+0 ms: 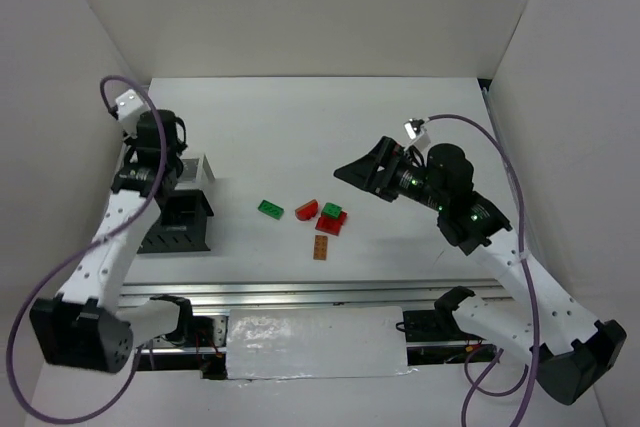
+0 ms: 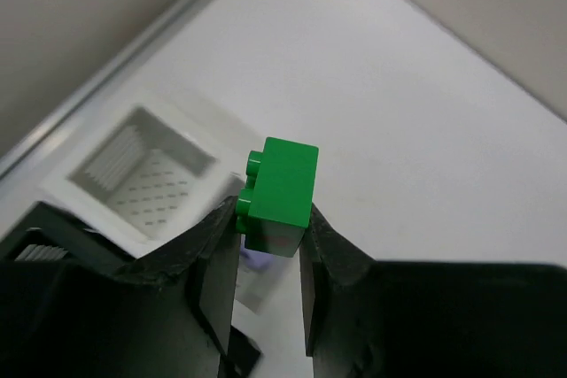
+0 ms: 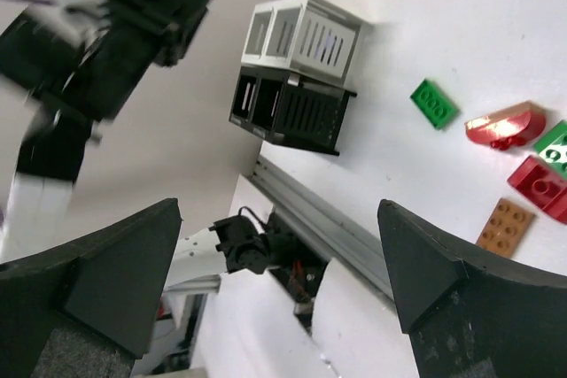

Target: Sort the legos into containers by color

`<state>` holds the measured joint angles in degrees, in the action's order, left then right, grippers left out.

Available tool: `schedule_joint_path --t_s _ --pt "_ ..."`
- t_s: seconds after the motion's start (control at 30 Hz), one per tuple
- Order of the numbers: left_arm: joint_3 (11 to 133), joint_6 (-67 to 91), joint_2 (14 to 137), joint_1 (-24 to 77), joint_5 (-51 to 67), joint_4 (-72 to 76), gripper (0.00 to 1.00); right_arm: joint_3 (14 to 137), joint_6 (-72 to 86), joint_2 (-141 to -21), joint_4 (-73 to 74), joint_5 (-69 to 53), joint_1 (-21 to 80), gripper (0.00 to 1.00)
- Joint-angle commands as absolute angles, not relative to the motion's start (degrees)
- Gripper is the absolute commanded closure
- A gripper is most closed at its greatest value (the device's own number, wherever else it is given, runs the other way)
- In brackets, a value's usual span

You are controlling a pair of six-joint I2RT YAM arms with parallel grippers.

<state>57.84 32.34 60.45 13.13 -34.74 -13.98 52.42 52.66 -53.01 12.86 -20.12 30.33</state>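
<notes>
- Landmark: the containers (image 1: 187,202), a cluster of white bins (image 1: 203,169) and black bins (image 1: 180,229) on the left part of the table (image 1: 400,117). In the top view the white bins are on the cluster's far side and the black bins on its near side.
- Left gripper (image 2: 273,232): closed on a green brick (image 2: 282,192), one finger on each side, studs facing left in the wrist view. It hangs above the containers, over the white bins. One white bin (image 2: 111,158) with a perforated floor shows below and to the left of the brick.
- Right gripper (image 3: 279,219): fingers spread wide with nothing between them. It is held off the table, well to the right of the containers and beyond the loose bricks.
- Loose legos: all but one lie on the table to the right of the containers, outside every bin; a purple one is in a white bin.
- Nearest the containers is a flat green plate (image 1: 270,209).
- Next is a red sloped piece (image 1: 307,210).
- Farther right, a small green piece (image 1: 332,211) touches a red brick (image 1: 330,224). Whether it sits on top or alongside cannot be told.
- An orange-brown plate (image 1: 320,247) lies on the near side of that group, a little apart.
</notes>
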Motion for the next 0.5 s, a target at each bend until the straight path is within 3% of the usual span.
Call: schedule_joint_path --t_s 0.0,0.17,0.37,0.47 --pt "65.3 45.3 69.4 2.0 -38.7 -31.8 1.00 52.7 48.3 -50.3 15.5 -16.1 30.2 0.00" --pt "71.4 48.0 78.5 -2.2 -41.8 -35.1 1.00 53.1 45.7 -49.7 18.1 -15.5 30.2 0.01" --pt "68.3 50.1 79.8 -6.9 -41.1 -34.8 1.00 51.8 45.3 -49.6 16.6 -15.7 30.2 0.00" --pt "67.2 49.5 79.0 -7.1 -40.3 -32.8 0.90 52.0 44.9 -50.4 16.3 -17.4 30.1 0.00"
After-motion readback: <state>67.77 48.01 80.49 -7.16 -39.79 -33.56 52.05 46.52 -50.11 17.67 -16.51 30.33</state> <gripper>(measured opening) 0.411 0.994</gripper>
